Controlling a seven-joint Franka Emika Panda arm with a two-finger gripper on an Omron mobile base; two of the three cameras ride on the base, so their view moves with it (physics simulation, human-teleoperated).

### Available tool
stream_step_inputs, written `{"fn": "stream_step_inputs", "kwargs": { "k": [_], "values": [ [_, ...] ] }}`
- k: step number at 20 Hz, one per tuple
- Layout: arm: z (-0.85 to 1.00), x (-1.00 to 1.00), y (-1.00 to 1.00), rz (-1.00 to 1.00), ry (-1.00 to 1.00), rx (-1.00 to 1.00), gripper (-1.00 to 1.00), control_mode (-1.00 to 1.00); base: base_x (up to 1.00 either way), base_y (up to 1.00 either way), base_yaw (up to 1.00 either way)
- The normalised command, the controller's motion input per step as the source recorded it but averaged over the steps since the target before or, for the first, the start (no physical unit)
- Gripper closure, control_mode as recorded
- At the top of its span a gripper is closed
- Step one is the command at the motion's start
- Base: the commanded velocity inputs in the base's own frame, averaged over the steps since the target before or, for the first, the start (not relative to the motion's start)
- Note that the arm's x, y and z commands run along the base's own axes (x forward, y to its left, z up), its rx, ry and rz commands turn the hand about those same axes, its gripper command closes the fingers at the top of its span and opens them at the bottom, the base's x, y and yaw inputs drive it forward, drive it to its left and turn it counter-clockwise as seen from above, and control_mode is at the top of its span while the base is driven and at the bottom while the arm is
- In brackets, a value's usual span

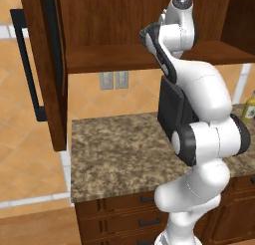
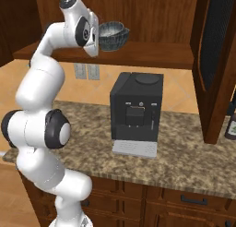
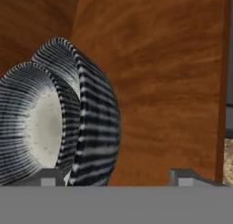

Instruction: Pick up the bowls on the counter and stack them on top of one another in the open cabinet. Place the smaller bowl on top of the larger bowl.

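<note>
So the white arm's two-finger gripper (image 3: 120, 175) is up at the dark brown wooden open cabinet (image 1: 149, 20), fingers spread wide and holding nothing. The smaller dark grey-blue ribbed bowl (image 3: 34, 127) sits nested in the larger matching bowl (image 3: 93, 123) on the shelf, just beside the fingertips. The brown-and-tan speckled granite counter (image 2: 184, 161) below carries a boxy black coffee machine (image 2: 136, 111).

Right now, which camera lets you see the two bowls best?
The hand view: the smaller bowl sits nested in the larger bowl, close up. The right base view shows both nested bowls on the open cabinet's shelf; the left base view shows a rim sliver.
</note>
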Motion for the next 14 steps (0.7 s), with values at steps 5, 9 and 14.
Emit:
{"fn": "stream_step_inputs", "kwargs": {
  "k": [5,9,14],
  "values": [
    [-0.71,-1.00,0.00,0.00,-0.22,0.00,-1.00,-1.00,0.00,0.00,0.00],
    [-0.87,-1.00,0.00,0.00,-0.27,0.00,-1.00,-1.00,0.00,0.00,0.00],
    [-0.81,-1.00,0.03,0.00,-0.25,-0.01,-1.00,-1.00,0.00,0.00,0.00]
  ]
}}
